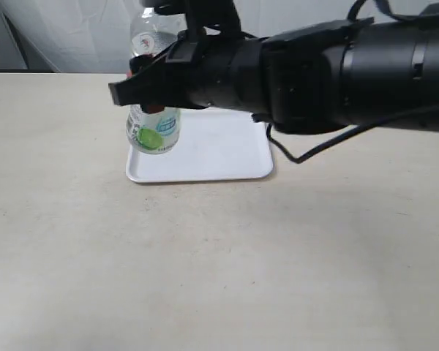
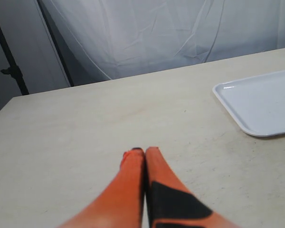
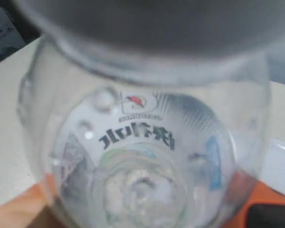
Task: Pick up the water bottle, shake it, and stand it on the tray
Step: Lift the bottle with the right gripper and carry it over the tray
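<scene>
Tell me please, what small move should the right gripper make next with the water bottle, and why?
Probably shake it a little. The right gripper holds the water bottle upright in the air, overlapping the left part of the white tray in the exterior view. The base is well clear of the tray, and the bottle is still to be shaken before it is stood there.

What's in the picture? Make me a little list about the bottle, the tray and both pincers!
bottle: clear, green-and-white label, upright, at the tray's left end in the exterior view; held in the air, not touching it
tray: white, flat on the table
right pincer: shut on the bottle
left pincer: shut, empty, above the table
</scene>
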Motion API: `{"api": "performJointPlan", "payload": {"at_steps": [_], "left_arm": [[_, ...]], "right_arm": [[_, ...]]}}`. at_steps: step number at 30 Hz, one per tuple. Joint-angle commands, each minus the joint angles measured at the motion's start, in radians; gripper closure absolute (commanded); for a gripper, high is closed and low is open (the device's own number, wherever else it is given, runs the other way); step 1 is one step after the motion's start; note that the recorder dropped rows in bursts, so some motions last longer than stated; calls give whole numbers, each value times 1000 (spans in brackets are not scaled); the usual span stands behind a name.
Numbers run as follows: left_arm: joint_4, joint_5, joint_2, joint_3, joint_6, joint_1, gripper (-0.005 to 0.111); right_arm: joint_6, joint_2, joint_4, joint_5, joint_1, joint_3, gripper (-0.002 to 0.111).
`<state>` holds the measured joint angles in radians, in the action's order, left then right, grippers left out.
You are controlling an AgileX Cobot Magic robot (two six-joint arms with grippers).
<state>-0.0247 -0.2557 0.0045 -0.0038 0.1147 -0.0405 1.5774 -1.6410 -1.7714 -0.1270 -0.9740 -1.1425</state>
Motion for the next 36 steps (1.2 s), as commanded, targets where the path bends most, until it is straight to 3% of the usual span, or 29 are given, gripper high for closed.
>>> {"api": "performJointPlan", "payload": {"at_steps": [1, 3, 4, 8, 10, 15, 16, 19, 20, 22, 23, 24, 27, 29, 31, 32, 33, 35, 36], "left_arm": [[4, 9, -5, 4, -1, 0, 106], [4, 9, -5, 4, -1, 0, 106], [4, 9, -5, 4, -1, 0, 106], [2, 9, -5, 4, -1, 0, 106], [2, 9, -5, 4, -1, 0, 106], [2, 9, -5, 4, -1, 0, 106], [2, 9, -5, 4, -1, 0, 106], [4, 9, -5, 4, -1, 0, 106], [4, 9, -5, 4, -1, 0, 106], [4, 9, -5, 4, -1, 0, 106], [4, 9, -5, 4, -1, 0, 106], [4, 9, -5, 4, -1, 0, 106], [4, 9, -5, 4, -1, 0, 106], [4, 9, -5, 4, -1, 0, 106], [4, 9, -5, 4, -1, 0, 106], [4, 9, -5, 4, -1, 0, 106], [4, 9, -5, 4, -1, 0, 106], [4, 9, -5, 4, -1, 0, 106], [4, 9, -5, 4, -1, 0, 106]], "right_arm": [[-28, 21, 85, 312, 98, 20, 109], [-171, 33, 97, 68, 90, 20, 109], [-149, 39, 97, -34, 80, 20, 109], [92, 43, 27, -91, 65, 22, 109], [107, 29, 27, -104, 65, 32, 109], [80, -4, 27, -450, 13, 41, 109], [91, -4, 27, -406, 3, 41, 109], [269, 19, 27, 6, 15, 43, 109], [225, 23, 27, -52, 14, 30, 109], [60, 15, 27, -447, -13, 3, 109], [61, 9, 27, -559, -27, -5, 109], [116, 11, 27, -533, -33, -3, 109], [288, 36, 27, -110, -34, 32, 109], [211, 41, 27, -230, -36, 27, 109], [87, 25, 27, -541, -33, 11, 109], [107, 25, 27, -541, -25, 11, 109], [148, 34, 27, -449, -20, 21, 109], [208, 64, 27, -76, -7, 49, 109], [195, 70, 27, 6, 1, 51, 109]]}}
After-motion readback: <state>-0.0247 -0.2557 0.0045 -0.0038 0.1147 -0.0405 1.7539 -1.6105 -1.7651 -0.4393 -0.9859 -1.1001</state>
